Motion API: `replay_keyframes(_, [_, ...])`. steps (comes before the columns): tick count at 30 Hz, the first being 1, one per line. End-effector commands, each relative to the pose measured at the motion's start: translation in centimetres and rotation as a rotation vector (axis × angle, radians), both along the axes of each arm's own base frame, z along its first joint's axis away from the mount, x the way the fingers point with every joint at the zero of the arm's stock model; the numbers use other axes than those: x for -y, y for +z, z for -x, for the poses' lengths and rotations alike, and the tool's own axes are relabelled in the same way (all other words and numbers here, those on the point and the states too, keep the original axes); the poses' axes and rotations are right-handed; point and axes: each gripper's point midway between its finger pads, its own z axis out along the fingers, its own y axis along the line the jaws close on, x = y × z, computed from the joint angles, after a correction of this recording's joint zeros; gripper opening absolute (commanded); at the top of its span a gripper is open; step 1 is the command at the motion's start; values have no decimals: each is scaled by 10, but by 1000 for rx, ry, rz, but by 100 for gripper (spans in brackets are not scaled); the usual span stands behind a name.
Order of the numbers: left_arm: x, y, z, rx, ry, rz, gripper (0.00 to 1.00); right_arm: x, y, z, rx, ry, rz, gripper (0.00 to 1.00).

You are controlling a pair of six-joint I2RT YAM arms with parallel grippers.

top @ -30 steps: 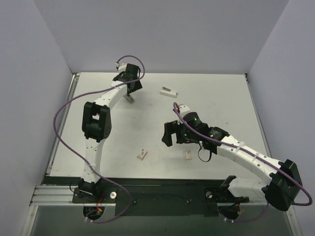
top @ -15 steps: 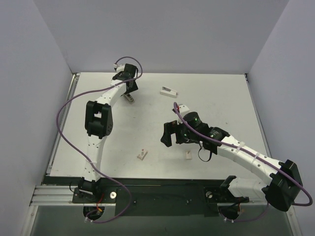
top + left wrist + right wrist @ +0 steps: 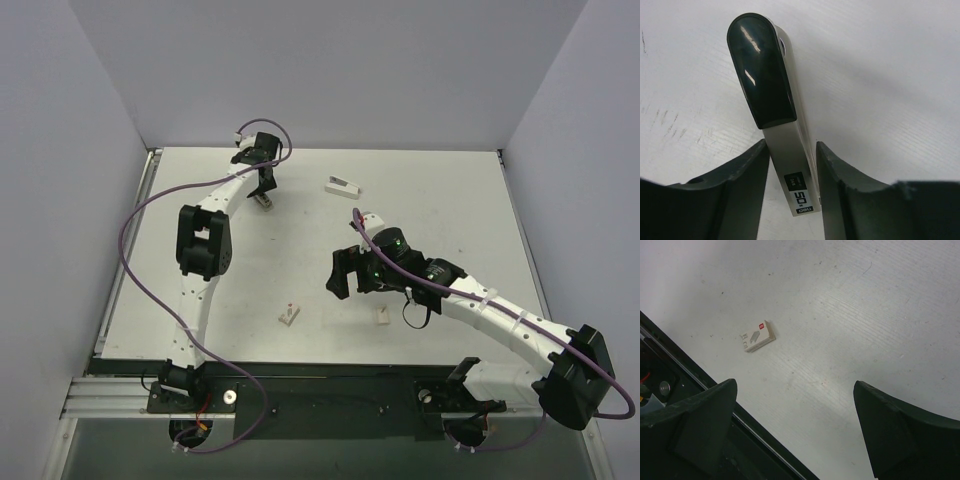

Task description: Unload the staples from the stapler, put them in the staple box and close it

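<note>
Left gripper (image 3: 791, 147) is closing from wide open around the stapler (image 3: 767, 75), which is lying at the table's (image 3: 450, 200) far-left corner; whether it is pinching yet, I cannot tell. Grasping is starting; unloading is waiting. Right gripper (image 3: 795, 386) is hanging open, empty.

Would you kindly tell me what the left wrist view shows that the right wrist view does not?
Only the left wrist view shows the stapler, dark-topped with a silver body, between the left gripper's fingers; whether they press it is unclear. Only the right wrist view shows a small white box with a red mark on the table, the open, empty right gripper and the dark rail at the table's edge. Both show the white table and dark fingers.
</note>
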Motion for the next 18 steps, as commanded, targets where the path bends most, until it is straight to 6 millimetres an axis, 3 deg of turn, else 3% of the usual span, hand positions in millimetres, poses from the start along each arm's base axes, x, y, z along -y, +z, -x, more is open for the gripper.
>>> replay_keyframes(1, [0,18,-7,34,-8,11,49,-6,8,4,14,29,-34,95])
replay_keyframes(6, [2,23,-2,42,-39,15,20,-5,11,6,11,30,-33,95])
replay_keyframes(7, [1,16,4,21,-52,6,17,-4,12,7,7,28,-32,95])
replay_keyframes(8, [2,26,4,44,-61,14,9,-2,12,7,4,23,-28,95])
replay_keyframes(9, [1,16,11,17,-74,11,5,-2,14,9,2,19,-34,95])
replay_keyframes(10, [1,27,11,44,-80,18,0,-1,15,9,1,12,-35,95])
replay_keyframes(11, [1,21,18,26,-98,12,0,-1,18,11,-1,10,-46,95])
replay_keyframes(12, [3,36,17,66,-111,23,0,-1,19,13,-3,12,-54,95])
replay_keyframes(13, [4,26,27,37,-136,19,0,0,20,13,-6,4,-64,95])
replay_keyframes(14, [9,46,25,87,-153,31,0,1,22,15,-4,4,-71,95])
replay_keyframes(15, [11,38,35,63,-182,32,0,1,25,16,-2,1,-81,95])
replay_keyframes(16, [17,55,36,104,-198,43,0,3,25,16,-4,-3,-78,95])
replay_keyframes(17, [18,50,45,88,-213,41,0,4,28,17,-2,-11,-84,95])
replay_keyframes(18, [25,62,48,113,-236,47,0,6,27,17,-6,-19,-80,95])
